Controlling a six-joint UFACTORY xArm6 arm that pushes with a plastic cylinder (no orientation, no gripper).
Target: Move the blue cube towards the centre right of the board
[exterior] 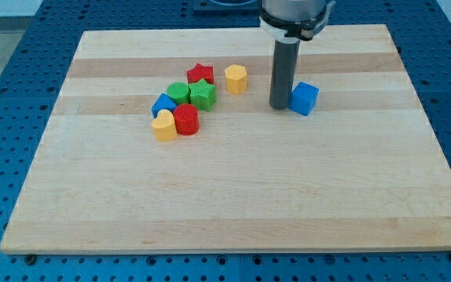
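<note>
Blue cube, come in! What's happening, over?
My tip touching small blue cube's left side. Wooden board rightward: no blocks in the way. Over.

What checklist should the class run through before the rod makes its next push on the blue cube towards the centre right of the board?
1. My tip sits on the view's left side of the blue cube: ok.
2. Tip actually touching the cube: cannot tell; they look adjacent.
3. No block on the board to the view's right of the cube: ok.
4. Yellow block lies behind the tip, out of the push line: ok.
5. Cube already at centre right: not ok; it sits towards the view's top.
</note>
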